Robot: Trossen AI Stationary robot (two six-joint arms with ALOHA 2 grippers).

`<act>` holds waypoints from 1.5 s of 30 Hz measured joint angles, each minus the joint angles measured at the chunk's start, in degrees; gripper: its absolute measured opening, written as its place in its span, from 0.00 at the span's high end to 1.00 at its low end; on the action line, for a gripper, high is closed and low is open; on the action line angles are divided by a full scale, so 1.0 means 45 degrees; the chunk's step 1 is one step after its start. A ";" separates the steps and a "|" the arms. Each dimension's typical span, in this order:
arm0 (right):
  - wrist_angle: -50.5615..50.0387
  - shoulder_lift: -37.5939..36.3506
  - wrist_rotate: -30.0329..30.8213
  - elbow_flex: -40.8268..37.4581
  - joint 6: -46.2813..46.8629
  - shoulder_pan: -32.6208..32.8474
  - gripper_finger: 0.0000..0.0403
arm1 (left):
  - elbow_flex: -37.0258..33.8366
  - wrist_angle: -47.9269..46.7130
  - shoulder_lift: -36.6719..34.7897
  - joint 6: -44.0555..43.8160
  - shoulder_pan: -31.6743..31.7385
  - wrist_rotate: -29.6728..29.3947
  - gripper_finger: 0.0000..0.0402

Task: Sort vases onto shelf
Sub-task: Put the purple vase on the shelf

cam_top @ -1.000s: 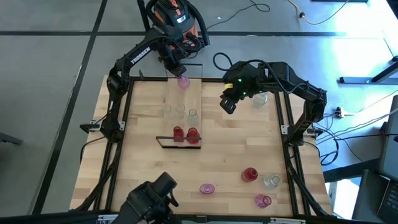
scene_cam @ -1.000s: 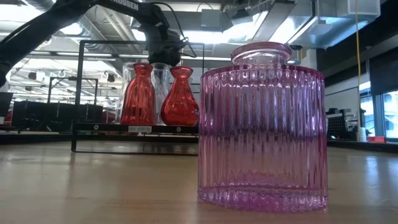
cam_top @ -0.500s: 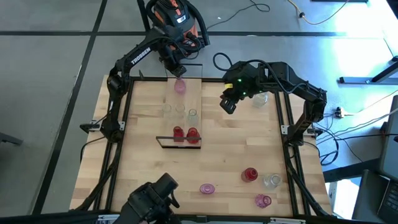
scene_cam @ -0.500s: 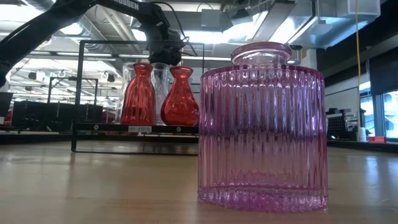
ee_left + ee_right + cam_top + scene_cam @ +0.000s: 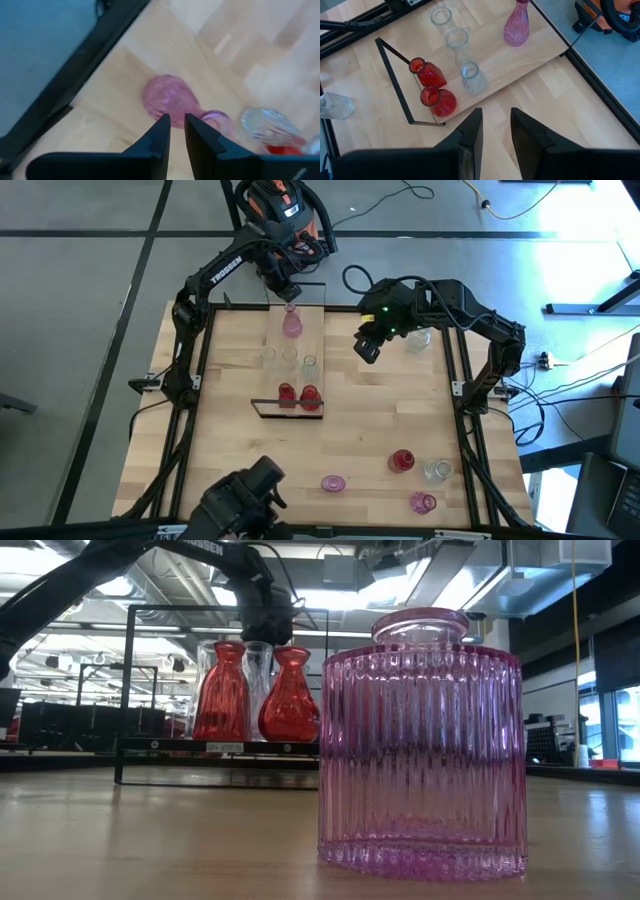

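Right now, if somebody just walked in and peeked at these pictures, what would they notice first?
Probably the big ribbed pink vase standing close to the low camera, near the table's front edge. Next, the two red vases side by side at the front end of the shelf, with clear vases behind them. Then the pink bottle-shaped vase at the shelf's far end, just below the left hand.
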 joint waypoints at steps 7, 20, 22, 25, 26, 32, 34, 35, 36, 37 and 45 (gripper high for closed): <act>-0.0010 0.0000 -0.0005 0.0000 -0.0005 0.0005 0.79 | 0.0000 -0.0710 -0.0222 -0.0197 0.0004 -0.0537 0.87; 0.0005 0.0000 0.0243 0.0000 -0.0019 0.0005 0.79 | -0.0006 -0.0775 -0.1093 -0.0651 -0.1049 0.0349 0.99; 0.0005 0.0000 0.0248 0.0000 -0.0019 0.0003 0.79 | -0.0073 -0.0770 -0.1039 -0.0765 -0.1244 -0.0123 1.00; 0.0005 0.0000 0.0243 0.0000 0.0005 0.0005 0.79 | -0.0228 -0.0776 -0.1010 -0.0984 -0.1425 -0.0340 1.00; 0.0005 0.0000 0.0243 0.0000 0.0015 0.0005 0.79 | -0.0249 -0.0770 -0.1010 -0.1002 -0.1493 -0.0361 1.00; 0.0001 0.0000 0.0243 0.0000 0.0174 0.0005 0.79 | -0.0257 -0.0775 -0.1010 -0.1227 -0.1715 0.0246 1.00; 0.0004 0.0000 0.0240 0.0000 0.0249 0.0005 0.79 | -0.0257 -0.0775 -0.1010 -0.1294 -0.1775 0.0235 1.00; 0.0005 0.0000 0.0243 0.0000 0.0288 0.0005 0.79 | -0.0257 -0.0775 -0.1010 -0.1318 -0.1812 0.0177 1.00; 0.0000 0.0000 0.0238 0.0000 0.0304 0.0005 0.79 | -0.0265 -0.0770 -0.1010 -0.1325 -0.1843 0.0123 1.00; 0.0005 0.0000 0.0238 0.0000 0.0306 0.0005 0.79 | -0.0269 -0.0775 -0.1010 -0.1325 -0.1860 0.0121 1.00; 0.0000 0.0000 0.0238 0.0000 0.0325 0.0005 0.79 | -0.0277 -0.0775 -0.1010 -0.1451 -0.2100 0.0415 1.00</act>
